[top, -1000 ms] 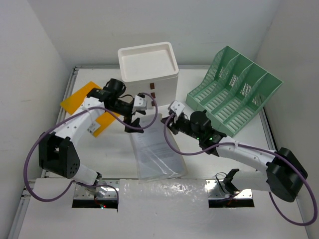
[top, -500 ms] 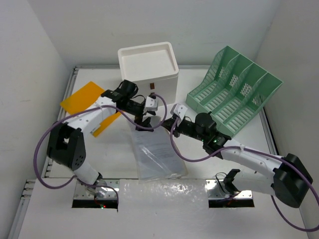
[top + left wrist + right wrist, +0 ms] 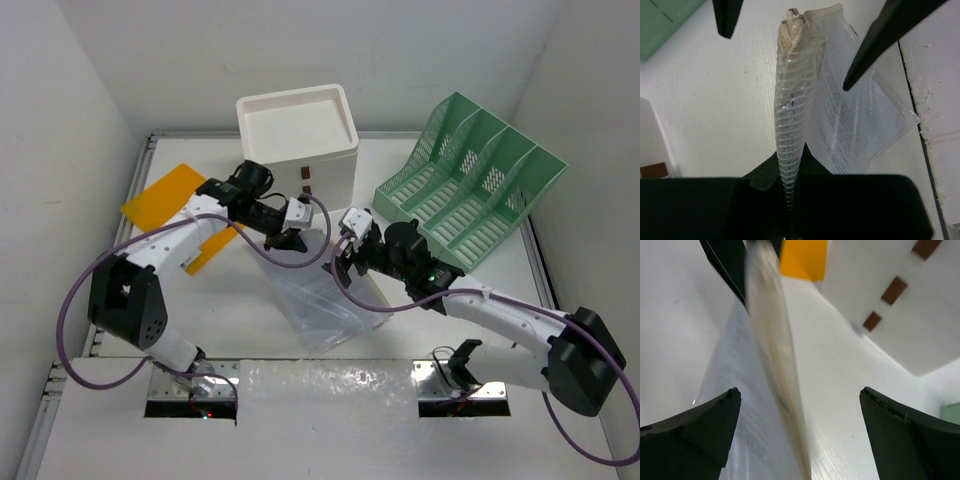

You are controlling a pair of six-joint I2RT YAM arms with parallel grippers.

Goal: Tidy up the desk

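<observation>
Seeing only a little of the left claw (image 3: 289,238) from the top, with its own wrist covering the fingers. Cutting off the near end of the clear plastic sleeve (image 3: 792,100) in the left wrist view, and blurring its edge badly in the right wrist view. Not showing the words on the paper inside well enough for reading.

Pinching the sleeve's edge with the left claw, fingers pressed together on it. Holding that edge up off the white tabletop (image 3: 228,300), with the low end of the sleeve resting down near the front. Keeping the right claw (image 3: 345,262) spread wide, with the raised edge standing between its two fingers and not clearly touching either one.

Carrying everything on the big flat tabletop, running from the arms' bases out to the back wall.

Showing only from the top the whole white drawer box (image 3: 300,135), the green file rack (image 3: 470,185) and the orange sheet (image 3: 165,195) at the back. Showing only in the left wrist view the net pattern on the sleeve. Showing only in the wrist views the small brown tabs (image 3: 895,290) on the box up close.
</observation>
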